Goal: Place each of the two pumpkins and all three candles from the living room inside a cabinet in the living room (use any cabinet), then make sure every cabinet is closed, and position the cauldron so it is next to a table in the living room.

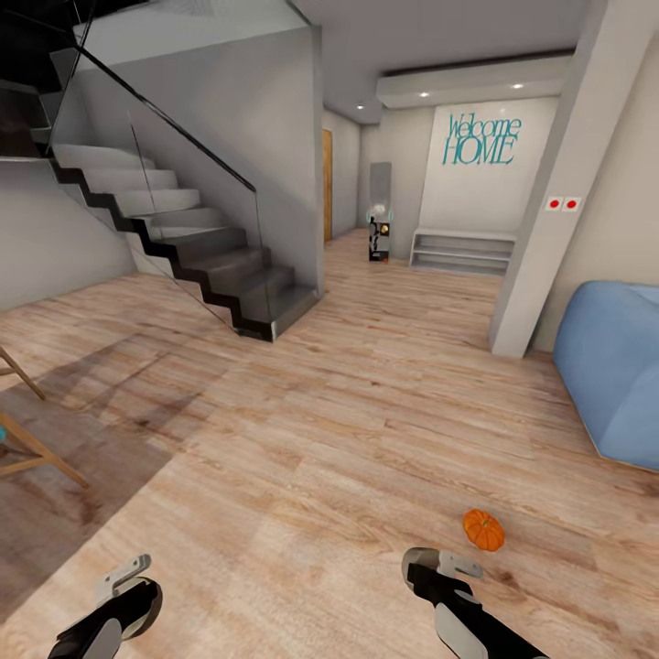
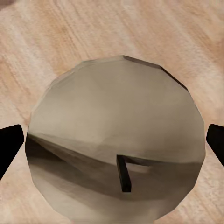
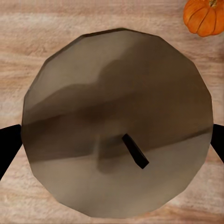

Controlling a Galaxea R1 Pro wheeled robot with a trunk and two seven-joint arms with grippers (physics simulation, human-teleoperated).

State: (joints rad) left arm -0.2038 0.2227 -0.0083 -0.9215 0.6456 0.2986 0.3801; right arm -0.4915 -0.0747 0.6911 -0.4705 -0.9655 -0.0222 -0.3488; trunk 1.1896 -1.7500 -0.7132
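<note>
One small orange ribbed pumpkin (image 1: 483,529) lies on the wooden floor, just ahead and to the right of my right arm (image 1: 448,595). The right wrist view catches the pumpkin (image 3: 204,16) at its edge. My right gripper (image 3: 112,144) has its dark fingertips (image 3: 9,144) wide apart around a round grey-beige candle (image 3: 116,107), holding it. My left gripper (image 2: 112,149) holds a similar candle too, and my left arm (image 1: 119,604) is low at the left. The third candle, cabinet, cauldron and table are out of view.
A staircase (image 1: 183,238) with a glass rail rises at the left. A white pillar (image 1: 549,229) and a blue beanbag (image 1: 609,366) stand at the right. Wooden chair legs (image 1: 37,448) show at the left edge. A low white shelf (image 1: 462,249) lines the far wall.
</note>
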